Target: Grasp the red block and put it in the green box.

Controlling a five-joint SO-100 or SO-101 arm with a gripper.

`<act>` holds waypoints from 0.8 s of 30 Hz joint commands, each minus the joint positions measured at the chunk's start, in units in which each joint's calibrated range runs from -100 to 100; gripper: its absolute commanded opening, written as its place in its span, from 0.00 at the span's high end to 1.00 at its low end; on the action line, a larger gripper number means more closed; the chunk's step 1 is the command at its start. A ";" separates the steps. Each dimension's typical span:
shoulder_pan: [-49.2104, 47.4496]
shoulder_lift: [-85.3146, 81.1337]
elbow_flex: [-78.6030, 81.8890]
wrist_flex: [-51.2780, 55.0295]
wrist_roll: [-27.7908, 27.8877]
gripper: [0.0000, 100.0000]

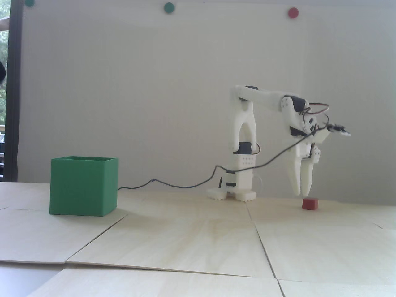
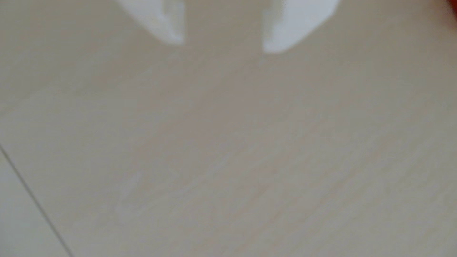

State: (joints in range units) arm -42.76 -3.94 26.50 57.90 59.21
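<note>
In the fixed view a small red block (image 1: 310, 204) lies on the wooden table at the right. My white gripper (image 1: 302, 195) points straight down, its tips just above the table and slightly left of the block, not touching it. In the wrist view the two white fingertips (image 2: 173, 34) enter from the top with a clear gap between them, so the gripper (image 2: 222, 47) is open and empty. Only a red sliver of the block (image 2: 453, 5) shows at the top right corner there. The green box (image 1: 83, 185) stands open-topped at the far left of the table.
The arm's white base (image 1: 238, 185) stands at the back of the table, with a black cable (image 1: 173, 185) running from it towards the green box. The table is made of light wooden panels (image 1: 198, 235) with seams between them. A white wall is behind.
</note>
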 commanded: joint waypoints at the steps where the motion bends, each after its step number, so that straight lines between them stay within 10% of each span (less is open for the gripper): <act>1: -0.95 2.32 -5.38 -1.58 2.06 0.89; 24: 0.10 7.22 -16.30 -0.91 2.69 0.89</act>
State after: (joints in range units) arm -44.44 2.78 17.55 57.74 61.06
